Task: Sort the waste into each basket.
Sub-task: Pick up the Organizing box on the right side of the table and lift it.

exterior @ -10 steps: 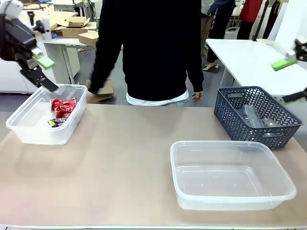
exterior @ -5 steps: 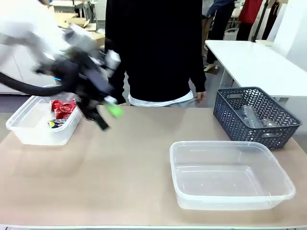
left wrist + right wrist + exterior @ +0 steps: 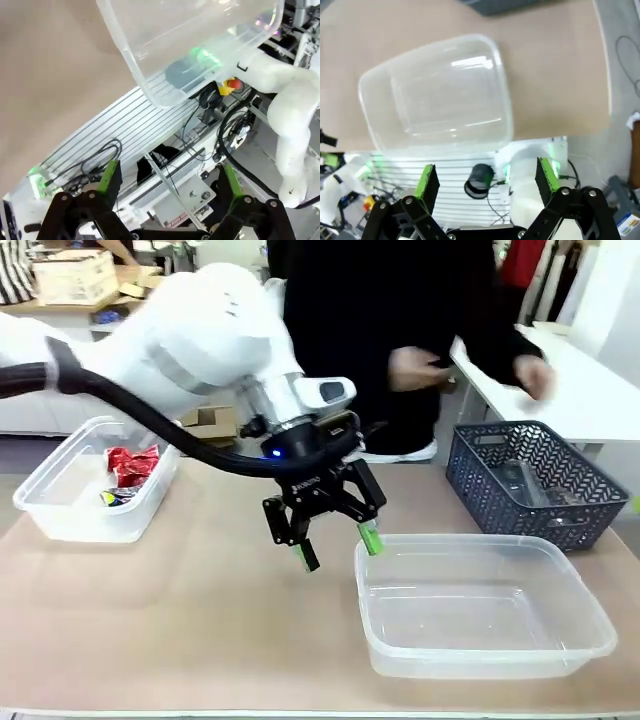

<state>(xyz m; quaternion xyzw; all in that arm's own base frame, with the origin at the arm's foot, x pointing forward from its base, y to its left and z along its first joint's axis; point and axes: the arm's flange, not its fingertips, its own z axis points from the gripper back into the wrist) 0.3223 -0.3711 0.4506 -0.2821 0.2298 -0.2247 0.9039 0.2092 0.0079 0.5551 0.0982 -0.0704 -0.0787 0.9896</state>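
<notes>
My left gripper hangs open and empty well above the table, at the left rim of the near clear basket, which holds nothing. In the left wrist view the left gripper has nothing between its green pads, and that basket lies beyond them. A second clear basket at the far left holds crushed red cans and a multicoloured can. Clear plastic bottles lie in the dark lattice basket. My right gripper is open and empty, high up, to the right of the near basket.
A person in a dark top stands at the far side, with both hands raised above the table. A white side table stands behind the lattice basket. Bare tan tabletop lies between the two clear baskets.
My left arm has swung from the far-left basket across to the middle and down beside the empty basket. The person has shifted right and raised both hands.
</notes>
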